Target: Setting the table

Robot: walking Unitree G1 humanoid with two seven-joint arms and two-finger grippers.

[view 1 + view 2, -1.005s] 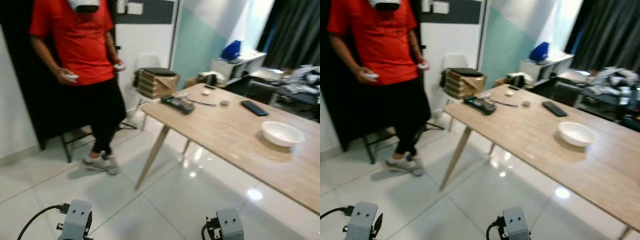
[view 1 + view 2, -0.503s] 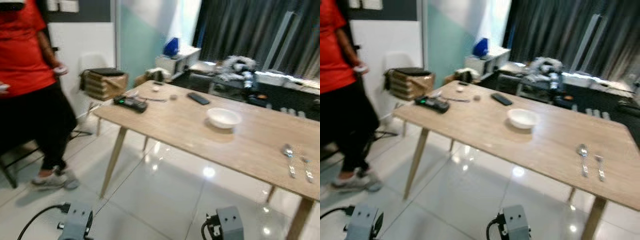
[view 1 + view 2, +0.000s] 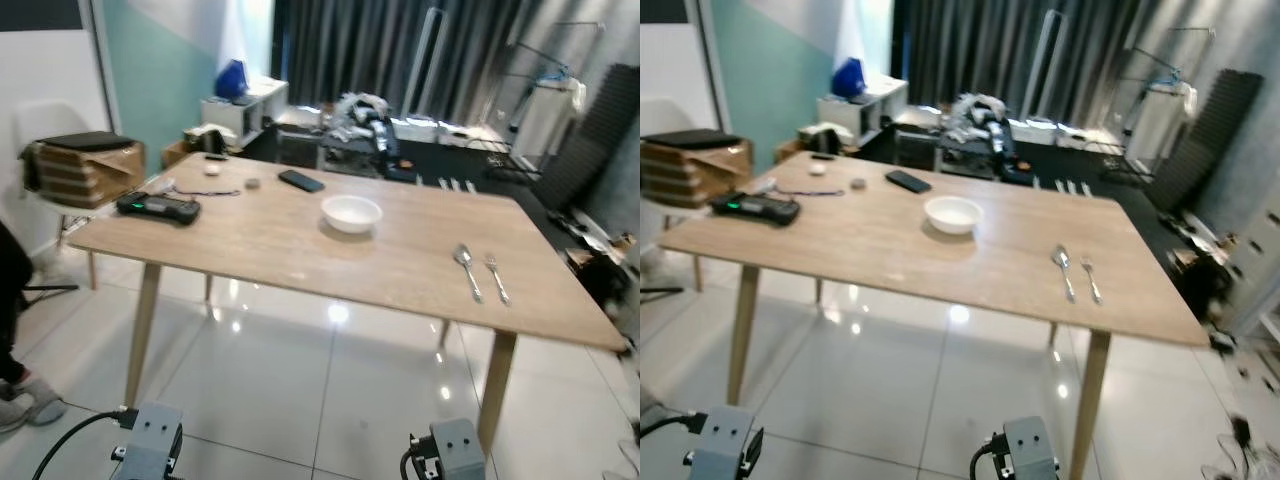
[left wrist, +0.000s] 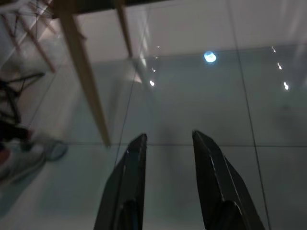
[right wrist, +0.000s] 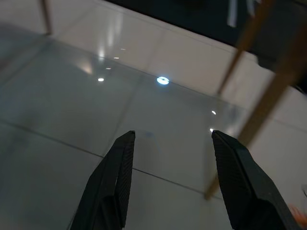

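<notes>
Both tools, left (image 4: 168,139) and right (image 5: 171,135), are hanging wide over the floor (image 5: 72,96), while bowl (image 3: 351,212), spoon (image 3: 466,268) and fork (image 3: 496,275) are lying on the table (image 3: 250,245).

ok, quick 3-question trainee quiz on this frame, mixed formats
1. True or false: the white bowl sits on the wooden table.
2. What lies right beside the spoon? A) knife B) fork C) cup
3. Fill in: both the left gripper and the right gripper hang over the ___, fingers apart and holding nothing.

Key: 1 true; 2 B, the fork; 3 floor.
</notes>
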